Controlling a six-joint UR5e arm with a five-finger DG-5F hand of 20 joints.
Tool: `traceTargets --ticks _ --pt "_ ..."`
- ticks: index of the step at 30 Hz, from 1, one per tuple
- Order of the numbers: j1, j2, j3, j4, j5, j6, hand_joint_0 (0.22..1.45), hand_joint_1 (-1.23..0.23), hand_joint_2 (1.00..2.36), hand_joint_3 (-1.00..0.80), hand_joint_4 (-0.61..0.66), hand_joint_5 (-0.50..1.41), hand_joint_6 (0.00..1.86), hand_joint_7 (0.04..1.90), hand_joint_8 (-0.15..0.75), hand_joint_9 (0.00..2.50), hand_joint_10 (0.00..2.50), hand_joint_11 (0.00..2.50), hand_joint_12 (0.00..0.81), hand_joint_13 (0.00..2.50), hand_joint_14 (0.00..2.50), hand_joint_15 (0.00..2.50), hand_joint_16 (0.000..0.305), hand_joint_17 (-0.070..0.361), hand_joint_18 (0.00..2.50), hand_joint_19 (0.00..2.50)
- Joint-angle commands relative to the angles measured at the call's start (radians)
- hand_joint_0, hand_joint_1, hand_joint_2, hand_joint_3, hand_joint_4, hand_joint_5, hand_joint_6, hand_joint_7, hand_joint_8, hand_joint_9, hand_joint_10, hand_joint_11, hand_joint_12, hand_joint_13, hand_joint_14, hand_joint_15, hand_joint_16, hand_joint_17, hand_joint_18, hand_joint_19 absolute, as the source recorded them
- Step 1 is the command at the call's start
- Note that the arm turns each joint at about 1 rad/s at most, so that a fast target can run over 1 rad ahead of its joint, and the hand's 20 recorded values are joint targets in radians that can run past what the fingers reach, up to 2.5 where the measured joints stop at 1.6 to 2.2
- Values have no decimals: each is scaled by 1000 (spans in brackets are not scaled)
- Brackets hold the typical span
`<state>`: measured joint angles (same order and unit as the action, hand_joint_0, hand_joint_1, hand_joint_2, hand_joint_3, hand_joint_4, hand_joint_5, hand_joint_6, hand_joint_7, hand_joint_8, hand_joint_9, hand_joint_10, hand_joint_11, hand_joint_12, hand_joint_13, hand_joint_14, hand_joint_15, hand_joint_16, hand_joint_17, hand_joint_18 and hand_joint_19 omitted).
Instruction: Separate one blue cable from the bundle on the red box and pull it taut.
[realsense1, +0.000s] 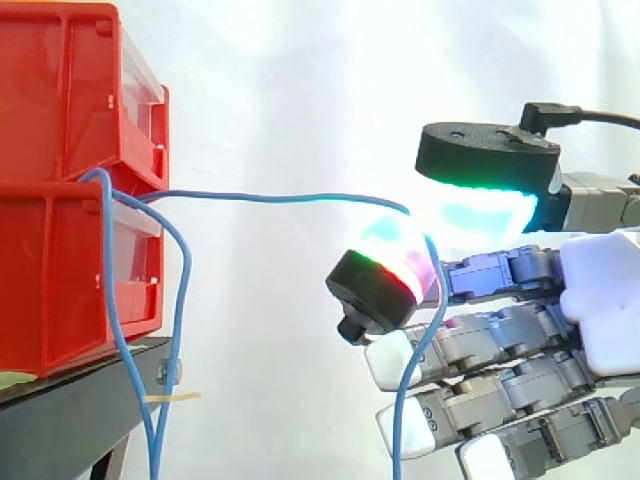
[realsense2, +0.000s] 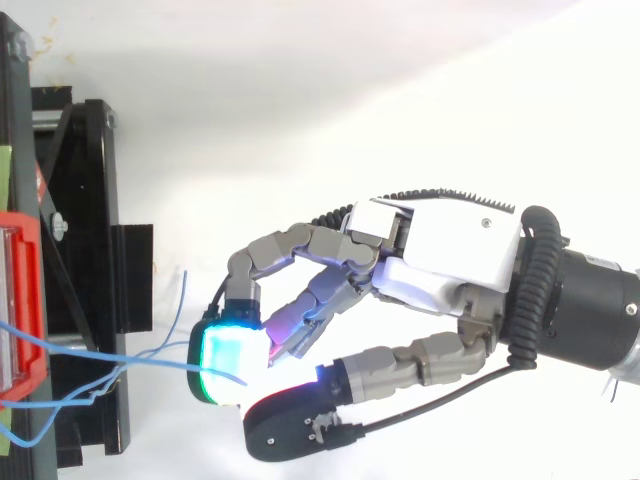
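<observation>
Held strand: thin blue flexible cable (realsense1: 270, 197), out of the stacked red plastic bins (realsense1: 60, 280) and across to the hand; nearly straight, with a slight sag.
Hand: grey-and-white robot hand (realsense1: 600, 300), closed in a pinch on that cable between the thumb and one glowing pad (realsense1: 385, 265); lower fingers extended and idle.
Bearing (side view): bins at 9 o'clock from the hand; cable axis along 9–3 o'clock.
Free tail: down from the pinch toward 6 o'clock, across the lower fingers.
Rest of bundle: loose blue cables (realsense1: 181, 320), hanging toward 6 o'clock at the bins' front, well apart from the hand.
Surface: black metal stand (realsense1: 70, 400) beneath the bins.
Room: white curtain (realsense1: 300, 80) behind; open space toward 3 o'clock, judged ample for a tightening draw.
</observation>
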<state>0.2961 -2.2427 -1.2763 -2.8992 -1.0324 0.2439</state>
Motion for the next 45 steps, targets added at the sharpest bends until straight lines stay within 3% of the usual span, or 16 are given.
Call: traceTargets --ticks 1,17,45 --pt "0 0 0 0 0 0 468 -826 1377 -32 -157 -6 855 1122 252 998 1 0 374 859 10 272 53 120 843 319" --pt "0 0 0 0 0 0 488 -832 1295 -8 -155 -8 855 1130 248 984 1 0 373 856 11 277 53 118 841 325" --pt "0 0 0 0 0 0 485 -831 1301 -12 -154 -8 854 1133 254 982 0 0 375 861 10 281 53 119 850 330"
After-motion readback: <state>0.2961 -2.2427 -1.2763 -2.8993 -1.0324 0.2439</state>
